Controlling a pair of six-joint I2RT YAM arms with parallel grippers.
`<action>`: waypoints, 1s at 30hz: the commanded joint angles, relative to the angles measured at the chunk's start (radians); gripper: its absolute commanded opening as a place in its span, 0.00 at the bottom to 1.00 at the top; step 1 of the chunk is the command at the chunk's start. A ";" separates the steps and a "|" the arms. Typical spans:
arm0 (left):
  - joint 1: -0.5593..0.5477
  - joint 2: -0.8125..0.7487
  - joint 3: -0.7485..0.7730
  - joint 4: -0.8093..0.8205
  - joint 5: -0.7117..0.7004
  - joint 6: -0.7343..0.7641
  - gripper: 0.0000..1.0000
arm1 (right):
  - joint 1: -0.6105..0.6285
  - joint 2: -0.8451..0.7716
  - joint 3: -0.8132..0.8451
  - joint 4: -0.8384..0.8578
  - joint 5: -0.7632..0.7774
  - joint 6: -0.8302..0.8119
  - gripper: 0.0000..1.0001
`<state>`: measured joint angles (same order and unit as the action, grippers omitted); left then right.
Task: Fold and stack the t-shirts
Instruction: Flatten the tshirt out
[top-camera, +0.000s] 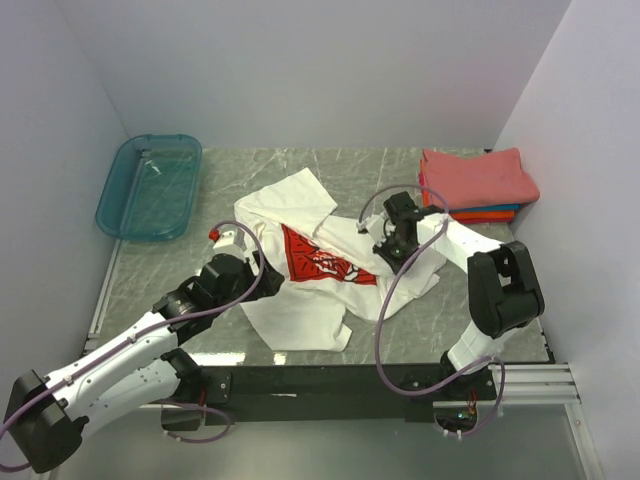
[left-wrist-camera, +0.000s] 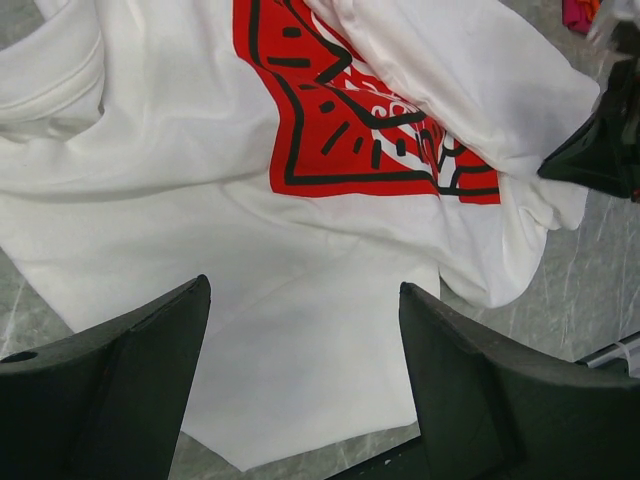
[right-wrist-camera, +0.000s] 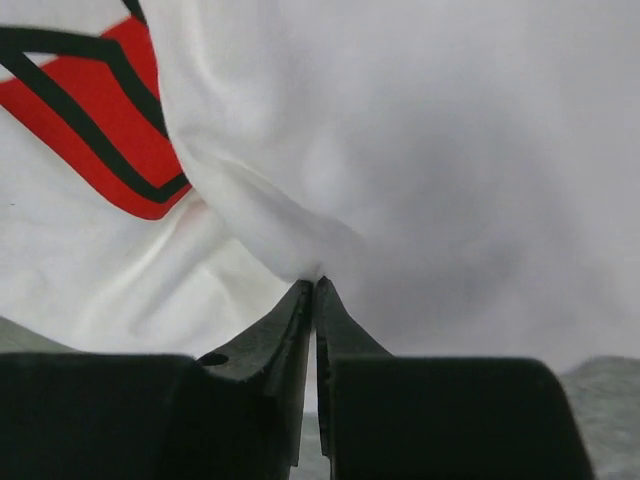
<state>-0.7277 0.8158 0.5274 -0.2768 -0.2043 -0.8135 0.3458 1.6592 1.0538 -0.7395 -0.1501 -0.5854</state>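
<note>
Grey marbled table (top-camera: 340, 165), crumpled white tee (top-camera: 300, 305) at centre, teal bin (top-camera: 150, 190) far-left, folded tees (top-camera: 478, 182) far-right

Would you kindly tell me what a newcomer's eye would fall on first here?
The crumpled white tee with its red print, sprawled across the middle of the table. The right gripper is pinched shut on a fold of it, and a folded stack, coral-red on top, sits at the far right corner.

Left of my left gripper (left-wrist-camera: 305, 370) I have bare table (top-camera: 150, 260) to pass over as far as the bin (top-camera: 150, 187), while my right gripper (right-wrist-camera: 316, 285) has the stack (top-camera: 478, 183) blocking near its far right and the tee (top-camera: 300, 290) bunched underneath.
</note>
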 joint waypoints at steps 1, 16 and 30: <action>0.004 -0.020 0.011 0.010 -0.015 0.005 0.82 | 0.021 -0.018 0.156 -0.050 0.047 -0.011 0.10; 0.016 -0.038 0.036 0.002 -0.009 -0.010 0.81 | 0.004 0.502 0.892 0.375 0.676 0.077 0.34; 0.031 0.023 -0.058 -0.010 -0.001 -0.177 0.81 | -0.041 -0.188 0.162 -0.119 -0.351 -0.361 0.48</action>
<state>-0.7029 0.8177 0.4847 -0.2977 -0.2264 -0.9188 0.2863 1.5902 1.3319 -0.5888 -0.0895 -0.6758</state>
